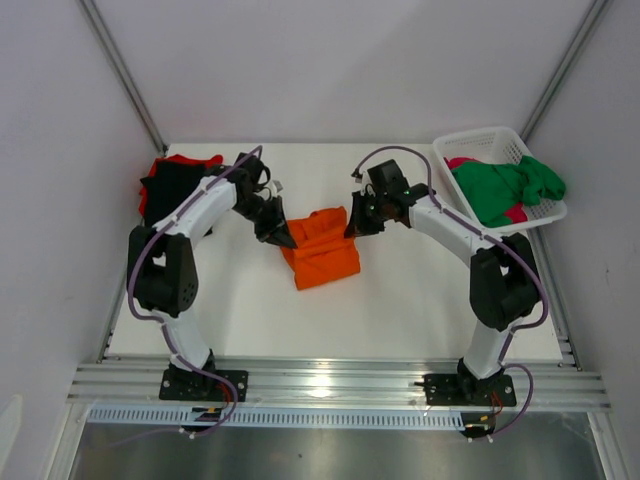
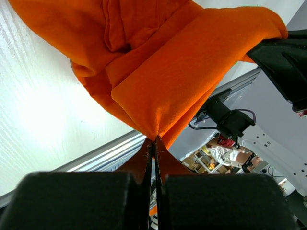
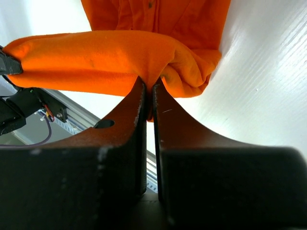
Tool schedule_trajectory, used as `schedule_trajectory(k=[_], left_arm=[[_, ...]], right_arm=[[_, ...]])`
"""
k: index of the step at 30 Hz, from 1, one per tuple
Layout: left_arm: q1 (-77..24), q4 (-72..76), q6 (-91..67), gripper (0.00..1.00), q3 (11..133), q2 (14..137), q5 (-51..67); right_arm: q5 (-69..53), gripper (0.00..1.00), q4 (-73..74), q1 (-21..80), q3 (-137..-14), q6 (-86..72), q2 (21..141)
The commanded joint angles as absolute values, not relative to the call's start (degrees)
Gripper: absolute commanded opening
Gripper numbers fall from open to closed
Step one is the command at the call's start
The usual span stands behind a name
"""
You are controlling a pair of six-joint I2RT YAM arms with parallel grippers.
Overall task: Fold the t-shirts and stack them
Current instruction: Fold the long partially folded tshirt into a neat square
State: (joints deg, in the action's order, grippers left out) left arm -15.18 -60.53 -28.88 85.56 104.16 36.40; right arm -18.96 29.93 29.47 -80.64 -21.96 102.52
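An orange t-shirt (image 1: 322, 252) lies partly folded in the middle of the white table, a fold across its middle lifted between the two arms. My left gripper (image 1: 287, 240) is shut on the shirt's left corner; in the left wrist view the orange cloth (image 2: 177, 81) runs into the closed fingertips (image 2: 146, 153). My right gripper (image 1: 352, 230) is shut on the right corner, the orange fold (image 3: 120, 60) pinched at its tips (image 3: 139, 96). Red and black t-shirts (image 1: 170, 180) lie stacked at the far left. Green (image 1: 505, 190) and pink (image 1: 462, 163) shirts sit in the basket.
A white lattice basket (image 1: 490, 140) stands at the far right corner of the table (image 1: 400, 310). Grey walls close in on both sides. An aluminium rail (image 1: 330, 385) with both arm bases runs along the near edge.
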Motion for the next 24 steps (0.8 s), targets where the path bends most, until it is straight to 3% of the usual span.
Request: schedule_trajectory(k=[1, 24], left_arm=[[-14.5, -60.6, -28.1, 0.01, 88.9, 104.6, 38.1], [-13.8, -60.0, -27.9, 0.01, 91.7, 106.4, 40.0]], right_arm=[[-18.6, 0.00, 30.5, 28.4, -84.5, -20.2, 104.0], [-18.5, 0.00, 29.4, 26.6, -90.3, -19.6, 108.3]])
